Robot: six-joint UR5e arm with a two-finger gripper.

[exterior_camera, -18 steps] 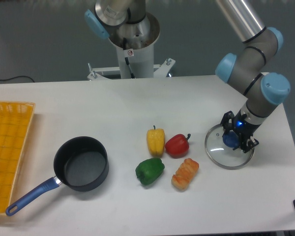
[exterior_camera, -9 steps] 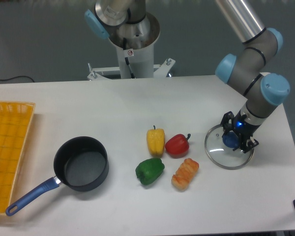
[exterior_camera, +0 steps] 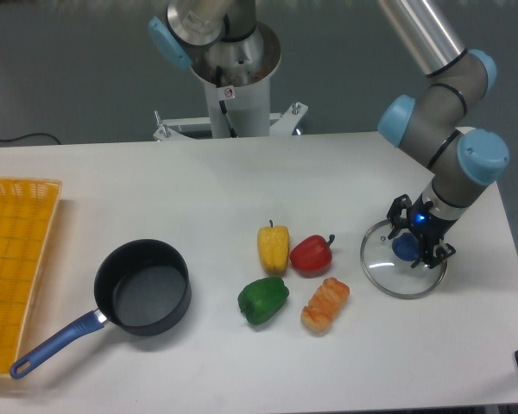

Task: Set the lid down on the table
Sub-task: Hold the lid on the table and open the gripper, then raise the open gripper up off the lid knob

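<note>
One glass lid [exterior_camera: 403,266] lies flat on the white table [exterior_camera: 198,190] at the right of the frame, well apart from the black saucepan [exterior_camera: 143,287]. Over it, the gripper [exterior_camera: 414,241] straddles its blue knob [exterior_camera: 405,247], so release looks near; whether the fingers have parted, I cannot tell.

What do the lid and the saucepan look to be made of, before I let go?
The lid: clear glass, since the table shows through it, with a thin shiny, likely metal rim and a blue, probably plastic knob. The saucepan: matte black, probably coated metal, with a blue handle that looks plastic.
</note>
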